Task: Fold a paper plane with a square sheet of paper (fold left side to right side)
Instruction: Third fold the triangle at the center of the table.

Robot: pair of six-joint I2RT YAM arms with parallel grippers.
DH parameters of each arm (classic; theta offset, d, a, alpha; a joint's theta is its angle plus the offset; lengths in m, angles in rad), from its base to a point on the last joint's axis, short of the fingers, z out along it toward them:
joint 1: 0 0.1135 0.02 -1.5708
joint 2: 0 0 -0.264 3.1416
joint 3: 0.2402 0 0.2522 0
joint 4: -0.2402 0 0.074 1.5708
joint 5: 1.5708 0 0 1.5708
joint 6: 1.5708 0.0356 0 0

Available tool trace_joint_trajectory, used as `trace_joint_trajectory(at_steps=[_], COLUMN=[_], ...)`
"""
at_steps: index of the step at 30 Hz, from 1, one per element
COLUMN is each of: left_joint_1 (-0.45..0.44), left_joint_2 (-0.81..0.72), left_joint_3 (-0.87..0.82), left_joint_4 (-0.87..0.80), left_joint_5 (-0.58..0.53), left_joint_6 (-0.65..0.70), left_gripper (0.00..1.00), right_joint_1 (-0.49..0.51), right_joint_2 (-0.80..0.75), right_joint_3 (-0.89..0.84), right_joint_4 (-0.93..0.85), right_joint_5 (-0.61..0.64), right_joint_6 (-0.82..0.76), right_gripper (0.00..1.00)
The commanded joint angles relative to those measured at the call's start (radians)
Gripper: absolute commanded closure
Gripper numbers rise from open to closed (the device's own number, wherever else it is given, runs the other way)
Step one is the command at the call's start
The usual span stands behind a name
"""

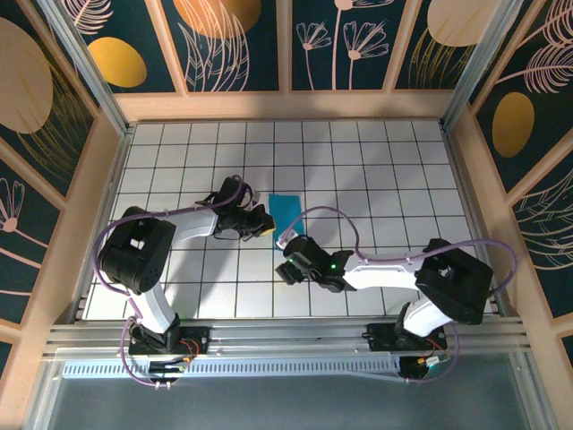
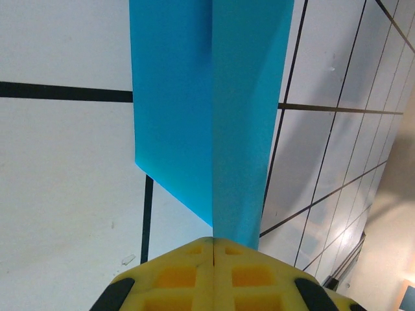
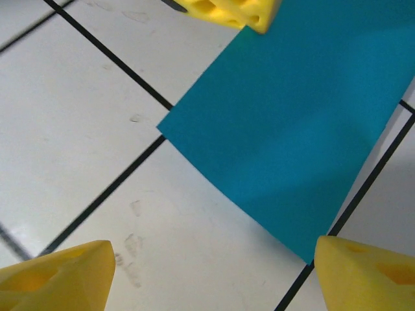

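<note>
Pinching the sheet of paper (image 1: 288,211), left gripper (image 2: 213,241) is clamped tight; right gripper (image 3: 214,249) hangs spread wide at paper's 6 o'clock.

The square sheet of paper (image 1: 286,210) is plain, bright cyan-blue and unmarked, and from above it shows as a narrow oblong rather than a full square, lying near the middle of the white grid worktop (image 1: 376,179). In the left wrist view a straight line runs down its length, with a darker band on one side and a lighter one on the other. Its near end sits pinched between the closed yellow pads of the left tool (image 2: 213,241), and the rest rests nearly flat on the tiles.
</note>
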Motion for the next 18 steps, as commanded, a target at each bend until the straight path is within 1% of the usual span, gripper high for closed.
trace_joint_trajectory(at_steps=[1,10,13,18], left_joint_1=[-0.007,-0.008,-0.008,-0.008], left_joint_2=[-0.019,-0.019,-0.017,-0.019], left_joint_3=[0.017,0.016,0.016,0.017], left_joint_4=[-0.038,-0.037,-0.038,-0.044], left_joint_5=[0.019,0.022,0.022,0.015], left_joint_6=[-0.003,-0.002,-0.001,0.004], left_gripper=[1.0,1.0,1.0,1.0], right_joint_1=[0.004,-0.015,-0.023,-0.025], right_joint_2=[0.041,0.146,0.163,0.17], right_joint_3=[0.046,0.123,0.148,0.154], right_joint_4=[0.068,0.148,0.163,0.133], right_joint_5=[0.107,0.126,0.104,0.084], right_joint_6=[-0.064,-0.154,-0.178,-0.189], right_gripper=[0.21,0.29,0.35,0.56])
